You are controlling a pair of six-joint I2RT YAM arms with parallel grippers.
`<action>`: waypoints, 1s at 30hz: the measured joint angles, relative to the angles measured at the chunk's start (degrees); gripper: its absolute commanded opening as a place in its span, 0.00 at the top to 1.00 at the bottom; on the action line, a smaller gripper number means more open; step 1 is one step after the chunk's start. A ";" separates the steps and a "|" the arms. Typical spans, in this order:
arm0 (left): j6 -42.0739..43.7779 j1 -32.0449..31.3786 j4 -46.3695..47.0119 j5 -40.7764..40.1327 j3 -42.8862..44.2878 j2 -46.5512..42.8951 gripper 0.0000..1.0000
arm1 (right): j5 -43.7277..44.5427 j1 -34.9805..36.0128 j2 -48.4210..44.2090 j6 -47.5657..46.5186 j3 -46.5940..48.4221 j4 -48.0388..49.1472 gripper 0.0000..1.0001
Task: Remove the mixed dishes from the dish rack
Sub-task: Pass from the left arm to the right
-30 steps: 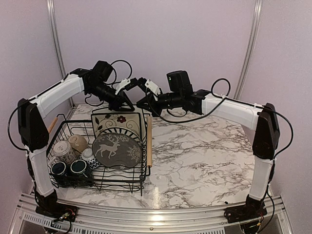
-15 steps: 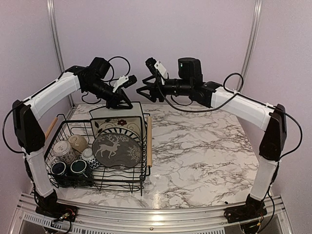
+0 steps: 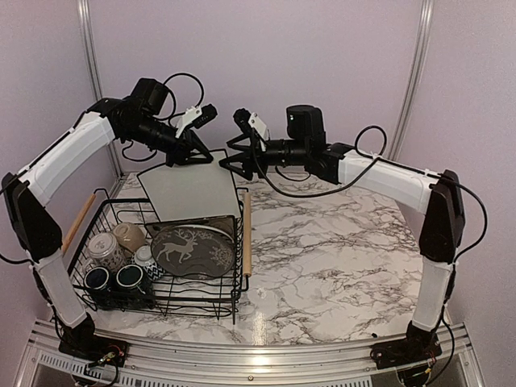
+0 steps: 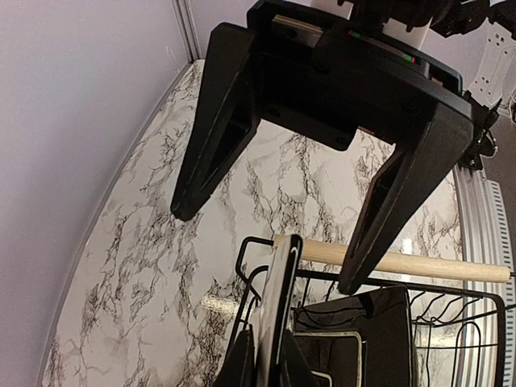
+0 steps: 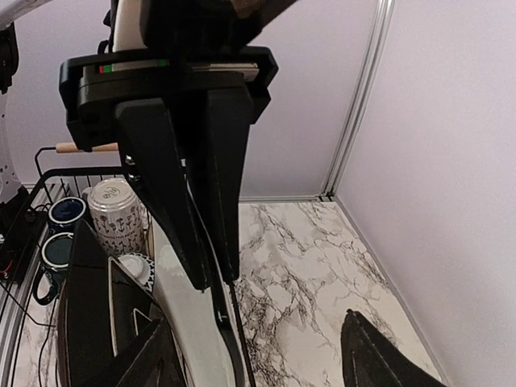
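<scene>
Since a second ago, your left hand (image 3: 184, 158) has raised the square cream plate (image 3: 197, 193) and tipped it. Its plain front now faces the overhead camera, and its lower edge sits at the top wires of the dish rack (image 3: 247, 234), behind the grey deer plate (image 3: 192, 250). Your right hand (image 3: 229, 156) has gone from closed to jaws spread wide. The left hand is clamped on the plate's top edge, and the right hand hovers just beside its upper right corner; contact there I cannot tell.
</scene>
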 measured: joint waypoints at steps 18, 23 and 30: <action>-0.92 -1.40 1.01 -0.66 -0.02 -3.76 1.00 | -9.51 0.46 9.16 -1.01 4.33 1.97 0.62; -0.98 -1.38 1.60 -1.29 -0.02 -3.82 1.00 | -12.90 1.01 10.75 -0.85 6.86 3.04 1.00; 1.42 -1.57 1.68 -0.81 -1.01 -4.83 1.00 | -15.89 1.16 11.19 3.89 6.38 5.75 1.00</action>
